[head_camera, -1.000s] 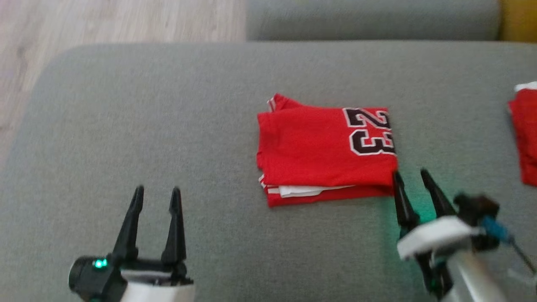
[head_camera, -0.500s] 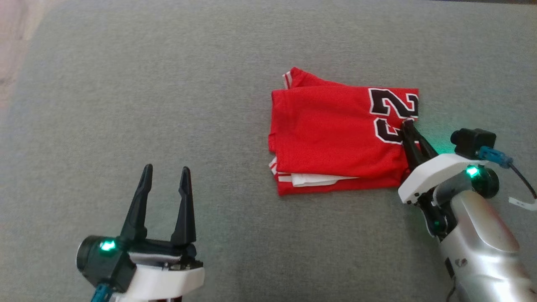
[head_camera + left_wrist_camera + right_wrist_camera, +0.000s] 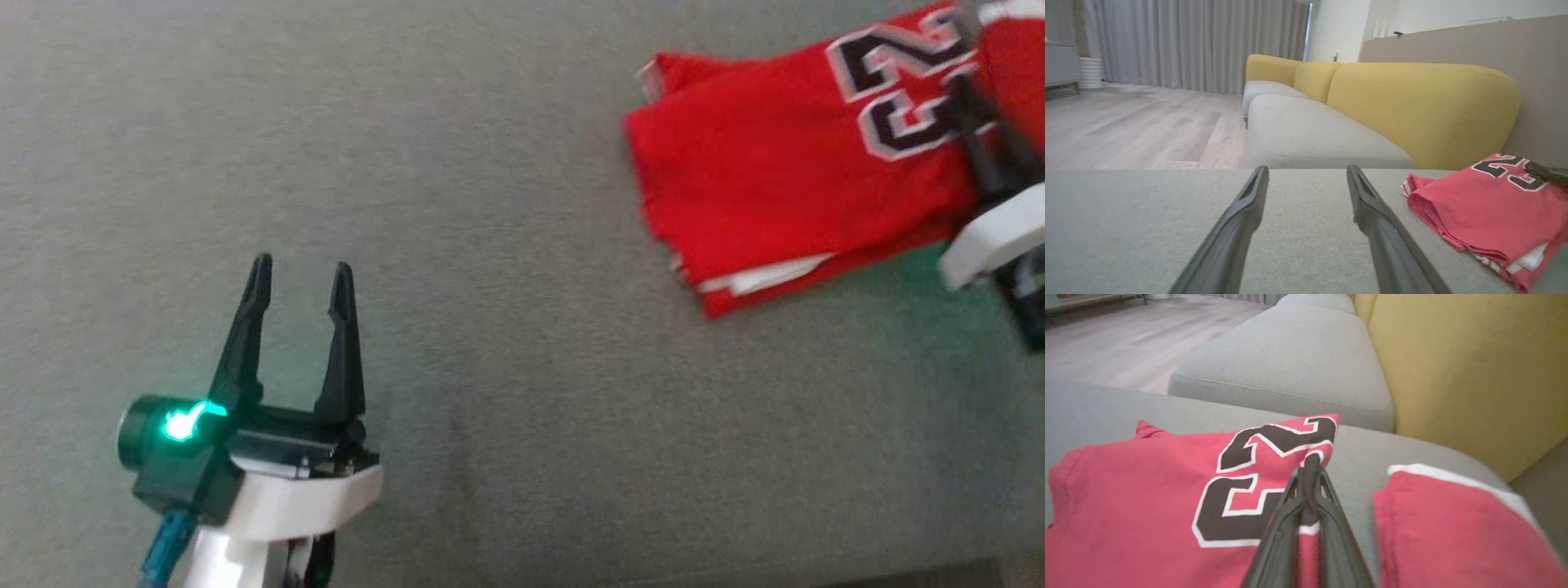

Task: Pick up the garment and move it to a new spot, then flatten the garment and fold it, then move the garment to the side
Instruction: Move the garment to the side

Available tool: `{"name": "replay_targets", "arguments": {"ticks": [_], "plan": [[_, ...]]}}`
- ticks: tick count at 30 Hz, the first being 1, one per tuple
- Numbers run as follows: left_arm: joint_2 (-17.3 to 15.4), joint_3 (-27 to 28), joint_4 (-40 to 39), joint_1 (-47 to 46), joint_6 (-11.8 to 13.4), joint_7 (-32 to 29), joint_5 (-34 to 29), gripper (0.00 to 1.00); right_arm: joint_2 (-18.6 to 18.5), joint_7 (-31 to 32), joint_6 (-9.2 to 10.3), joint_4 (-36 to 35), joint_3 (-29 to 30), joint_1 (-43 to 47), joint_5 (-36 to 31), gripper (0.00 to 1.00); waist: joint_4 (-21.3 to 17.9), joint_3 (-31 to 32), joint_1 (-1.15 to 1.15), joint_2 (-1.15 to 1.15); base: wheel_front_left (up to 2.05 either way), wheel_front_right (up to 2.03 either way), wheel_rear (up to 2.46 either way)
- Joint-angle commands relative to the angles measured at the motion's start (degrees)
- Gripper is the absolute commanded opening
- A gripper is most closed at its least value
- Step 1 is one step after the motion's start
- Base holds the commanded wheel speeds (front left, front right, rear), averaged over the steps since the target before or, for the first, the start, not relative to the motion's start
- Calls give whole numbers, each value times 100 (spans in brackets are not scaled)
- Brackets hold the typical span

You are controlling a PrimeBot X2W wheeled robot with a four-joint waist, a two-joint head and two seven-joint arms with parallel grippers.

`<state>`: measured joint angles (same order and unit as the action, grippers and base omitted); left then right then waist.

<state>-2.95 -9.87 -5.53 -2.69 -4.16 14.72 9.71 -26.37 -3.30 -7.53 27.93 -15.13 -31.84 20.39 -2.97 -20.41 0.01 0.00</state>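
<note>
Right hand (image 3: 968,94) blurred, partly off-frame

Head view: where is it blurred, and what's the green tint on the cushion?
Head view: motion blur smears the right gripper and the jersey at the right edge; the left gripper is sharp, and the right one's green lamp tints the cushion. Right wrist view: the near fingers are soft.

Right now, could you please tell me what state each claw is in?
Left claw: open, holding nothing.
Right claw: closed on the jersey.
</note>
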Motion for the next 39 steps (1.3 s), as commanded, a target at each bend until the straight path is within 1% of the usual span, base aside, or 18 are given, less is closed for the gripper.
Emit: {"name": "replay_targets", "arguments": {"ticks": [1,2,8,12,16,17,18,19,22,25,29,30,34,39], "plan": [[7,213,-197,-180,-54,28,-69,100,-271,89,4,-317,49,-85,-81,0,-419,-417,-1,0,0,0,0],[7,257,-186,-282,-110,28,-149,100,-567,211,4,-543,203,-114,-207,0,-556,-577,-1,0,0,0,0],[7,393,-172,-518,-214,28,-272,100,-1142,518,4,-1018,802,-168,-295,0,-800,-936,-1,0,0,0,0],[7,435,-144,-610,-260,28,-344,100,-1368,710,4,-1199,1302,-99,-410,0,-864,-1052,-1,0,0,0,0],[7,477,-130,-681,-290,28,-359,100,-1411,770,4,-1256,1833,-9,-556,0,-891,-1089,-1,0,0,0,0],[7,484,-124,-689,-295,28,-361,100,-1388,791,4,-1268,1952,-2,-646,21,-894,-1079,-1,0,0,0,0],[7,488,-115,-691,-301,28,-363,100,-1343,823,4,-1276,2055,9,-736,83,-894,-1057,-1,0,0,0,0],[7,486,-100,-687,-305,28,-361,100,-1278,840,4,-1288,2161,22,-839,100,-889,-1025,-1,0,0,0,0],[7,480,-63,-663,-315,28,-339,100,-1012,842,4,-1409,2273,124,-1181,100,-851,-884,-1,0,0,0,0],[7,490,-27,-608,-319,28,-272,100,-558,821,4,-1567,2238,302,-1337,100,-774,-664,-1,0,0,0,0],[7,487,98,-445,-238,28,-95,100,148,706,4,-1735,1951,675,-1390,100,-613,-255,-1,0,0,0,0],[7,487,98,-445,-238,28,-95,100,148,706,4,-1735,1951,675,-1390,100,-613,-255,-1,0,0,0,0],[7,410,243,-284,-58,28,61,100,767,402,4,-1593,1467,1075,-1221,100,-349,211,-1,0,0,0,0],[7,278,411,-25,100,28,331,100,1463,-284,4,-1096,853,1522,-1009,100,-47,709,-1,0,0,0,0]]}}
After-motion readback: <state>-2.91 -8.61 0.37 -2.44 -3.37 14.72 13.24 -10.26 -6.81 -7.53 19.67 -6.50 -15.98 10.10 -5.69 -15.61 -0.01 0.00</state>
